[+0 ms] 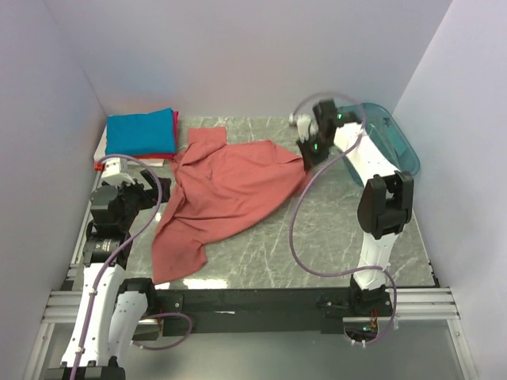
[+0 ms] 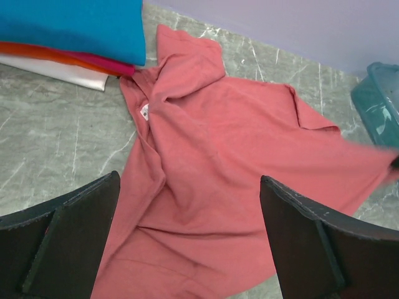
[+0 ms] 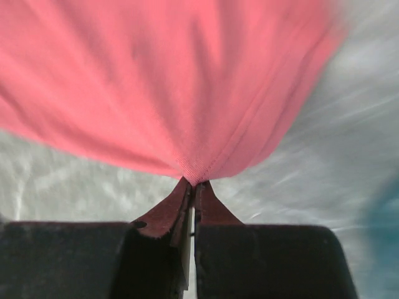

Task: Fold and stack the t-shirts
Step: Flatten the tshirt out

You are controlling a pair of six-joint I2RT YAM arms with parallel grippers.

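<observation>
A large salmon-pink t-shirt (image 1: 222, 194) lies crumpled across the grey marbled table. It also shows in the left wrist view (image 2: 237, 168). My right gripper (image 1: 307, 158) is shut on the shirt's right edge (image 3: 196, 175) and holds it up off the table. My left gripper (image 1: 146, 190) is open and empty, hovering over the shirt's left side; its fingers (image 2: 68, 243) frame the cloth. A folded stack sits at the back left: bright blue shirt (image 1: 141, 131) on top, red (image 2: 75, 59) below, white (image 2: 68, 73) at the bottom.
A translucent teal plastic bin (image 1: 392, 142) stands at the back right, behind my right arm; its corner shows in the left wrist view (image 2: 379, 103). White walls enclose the table on three sides. A black rail (image 1: 253, 301) runs along the near edge.
</observation>
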